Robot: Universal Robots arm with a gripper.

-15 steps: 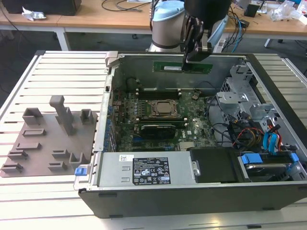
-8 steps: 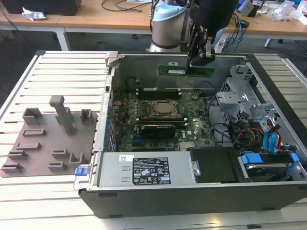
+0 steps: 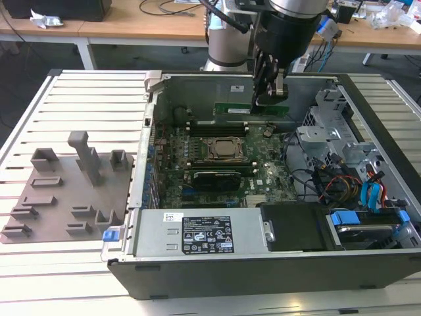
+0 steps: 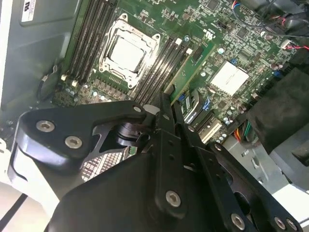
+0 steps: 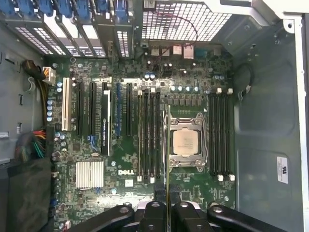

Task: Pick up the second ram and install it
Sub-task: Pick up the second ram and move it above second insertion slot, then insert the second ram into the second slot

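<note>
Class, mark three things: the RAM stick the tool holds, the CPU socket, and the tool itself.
second ram [image 3: 231, 110]: exterior view, bare green face of the stick.
CPU socket [image 5: 186, 142]: first wrist view, centre of the chip's metal lid.
tool [image 3: 270, 100]: exterior view, midway between its fingertips, gripping the stick.

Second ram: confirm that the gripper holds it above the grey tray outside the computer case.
Not so. The gripper does hold the second ram, but inside the open computer case, over the motherboard near the CPU socket, not above the grey tray. The exterior view shows it.
</note>
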